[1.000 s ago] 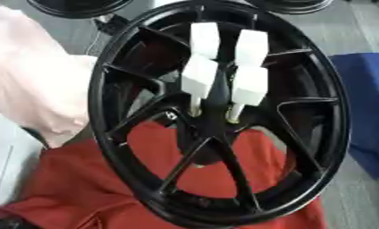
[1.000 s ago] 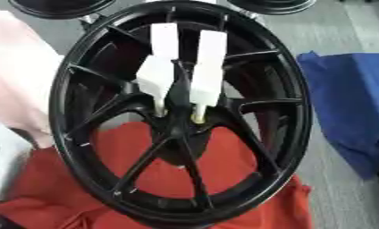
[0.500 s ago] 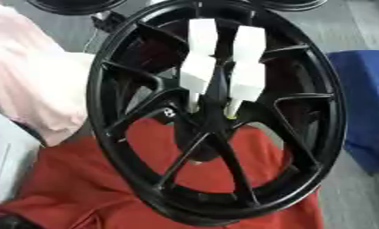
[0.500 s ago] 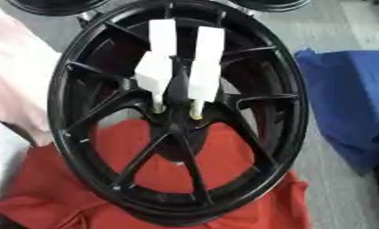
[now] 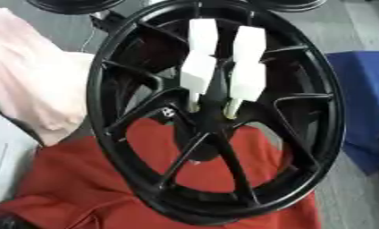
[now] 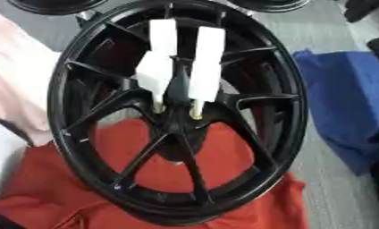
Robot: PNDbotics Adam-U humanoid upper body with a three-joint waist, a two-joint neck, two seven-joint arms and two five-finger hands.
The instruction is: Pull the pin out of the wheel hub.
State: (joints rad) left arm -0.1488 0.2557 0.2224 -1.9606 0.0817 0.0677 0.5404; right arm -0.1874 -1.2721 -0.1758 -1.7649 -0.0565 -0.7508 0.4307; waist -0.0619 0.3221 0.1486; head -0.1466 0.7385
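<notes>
Nearest, a red cloth (image 5: 83, 188) covers the desk, and the lower rim of the black wheel (image 5: 224, 210) stands on it, tilted back. Up the spokes sits the wheel hub (image 5: 204, 129), directly under four white blocks on pegs. Two small yellowish ends show there, side by side. The one I take for the pin (image 5: 231, 112) is the foot of one white-headed peg, and a second yellow end (image 5: 193, 106) is the foot of another.

I can make out no palm, wrist or arm at the wheel, and I cannot tell where the right hand is. The four white blocks stand on pegs, set a little apart with something dark between them.

The pin looks small, stiff and smooth, probably a snug fit in metal, so it should be pinched at its exposed end and drawn straight out along its own line. The wheel seems heavy enough to stay put.

A pink cloth (image 5: 28, 80) lies to the left of the wheel, a blue cloth (image 6: 341, 98) to its right, and other dark wheels (image 5: 67, 4) beyond it.

Against a second ago the white-headed pegs sit on the same spot of the hub; only the whole view has drifted slightly
</notes>
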